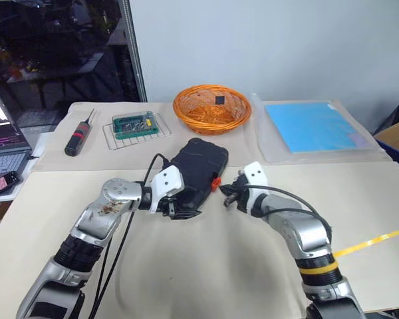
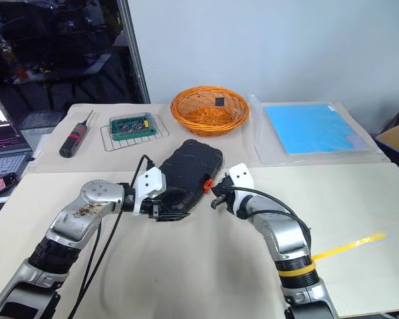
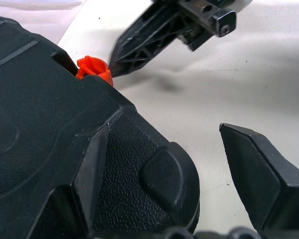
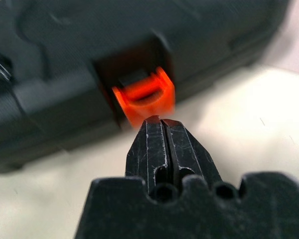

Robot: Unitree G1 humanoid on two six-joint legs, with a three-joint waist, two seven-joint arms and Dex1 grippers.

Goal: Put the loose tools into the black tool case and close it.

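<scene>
Case: the black tool case (image 2: 189, 169) lay shut on the table (image 2: 206, 266), in front of the basket (image 2: 209, 109).
Latch: the orange latch (image 4: 145, 97) faced the right arm.
Left gripper (image 1: 179, 207): spread wide around the case's near corner.
Right gripper (image 4: 162, 130): fingers pressed together, tip at the latch.

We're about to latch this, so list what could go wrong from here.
1. The right hand, shut, meets the orange latch with its tip alone; it could slip off without snapping it.
2. The left hand straddles only a corner of the black tool case, with one finger off it, so a push might slide or turn the case.
</scene>
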